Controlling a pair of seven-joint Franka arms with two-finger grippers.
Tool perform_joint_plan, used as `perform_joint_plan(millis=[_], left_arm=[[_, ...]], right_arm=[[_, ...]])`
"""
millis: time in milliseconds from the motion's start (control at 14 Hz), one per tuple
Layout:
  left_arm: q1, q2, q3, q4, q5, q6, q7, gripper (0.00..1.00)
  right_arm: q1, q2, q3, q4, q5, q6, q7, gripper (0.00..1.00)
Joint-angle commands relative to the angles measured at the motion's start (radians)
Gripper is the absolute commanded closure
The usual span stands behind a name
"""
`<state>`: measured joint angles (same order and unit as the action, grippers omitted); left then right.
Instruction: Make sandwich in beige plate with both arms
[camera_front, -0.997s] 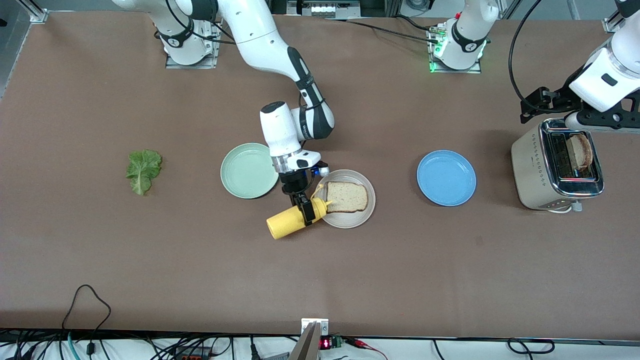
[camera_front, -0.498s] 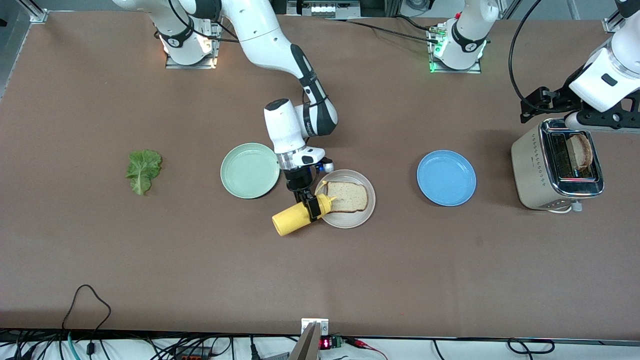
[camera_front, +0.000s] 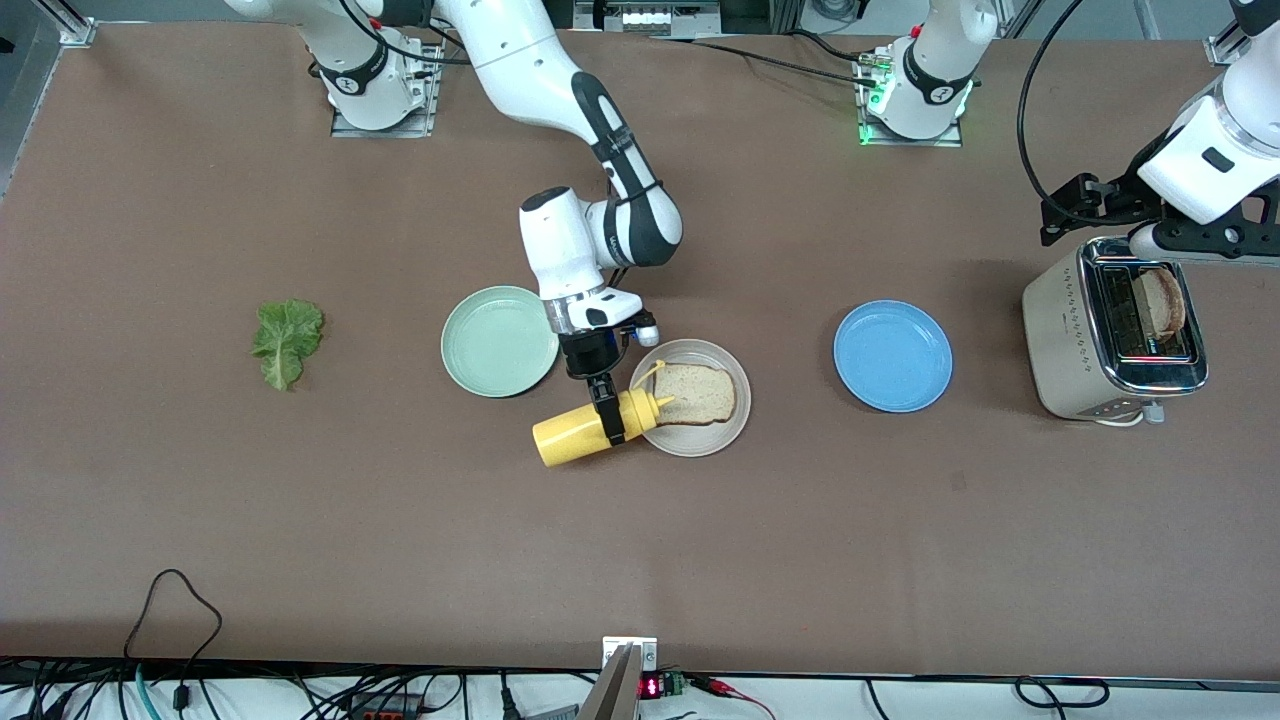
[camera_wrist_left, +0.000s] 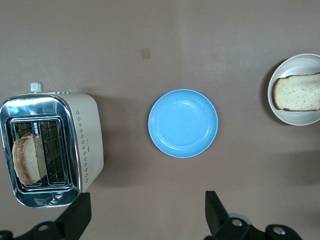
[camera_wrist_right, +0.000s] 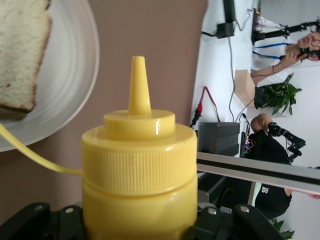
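The right gripper (camera_front: 607, 417) is clamped across the neck end of a yellow plastic squeeze bottle (camera_front: 585, 432), held tipped nearly flat. The bottle's long axis runs from its base, over bare table toward the right arm's end, to its nozzle, which points at the squarish light-brown bread slice (camera_front: 695, 392) in the round off-white beige plate (camera_front: 700, 445). The nozzle tip shows past the plate's rim, over the slice's near edge; whether it truly overhangs the bread I cannot quite tell. In the right wrist view a thin yellow strand (camera_wrist_right: 30, 155) trails from near the slice toward the bottle.

The left gripper (camera_wrist_left: 145, 217) waits with fingers spread wide over the shiny metal toaster (camera_front: 1115, 330), where a second browned slice (camera_front: 1163, 300) stands in its slot. The crinkly green lettuce leaf (camera_front: 287, 342) lies well apart, toward the right arm's end of the table, past the pale mint-green plate (camera_front: 498, 341); a blue plate (camera_front: 892, 356) sits between the beige plate and the toaster
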<state>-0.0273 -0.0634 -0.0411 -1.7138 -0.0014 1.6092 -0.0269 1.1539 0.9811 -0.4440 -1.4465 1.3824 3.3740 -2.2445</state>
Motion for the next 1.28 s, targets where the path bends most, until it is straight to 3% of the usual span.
perform_joint_plan(millis=[0,498,926,1211], left_arm=[[0.001,0.013,0.003,0.031,-0.011,-0.023,-0.001,0.0],[0.003,0.013,0.003,0.031,-0.011,-0.023,-0.001,0.0],[0.003,0.014,0.003,0.031,-0.011,-0.023,-0.001,0.0],[0.003,0.013,0.003,0.033,-0.011,-0.023,0.001,0.0]], right_arm=[[-0.025,-0.1,0.028,-0.012,0.151,0.004,-0.156,0.63],[-0.209,-0.352,0.027,-0.173,0.17,-0.365,-0.095,0.63],[-0.41,-0.479,0.022,-0.259,0.167,-0.767,-0.015,0.62],[-0.528,-0.507,0.021,-0.304,0.158,-1.036,0.02,0.62]])
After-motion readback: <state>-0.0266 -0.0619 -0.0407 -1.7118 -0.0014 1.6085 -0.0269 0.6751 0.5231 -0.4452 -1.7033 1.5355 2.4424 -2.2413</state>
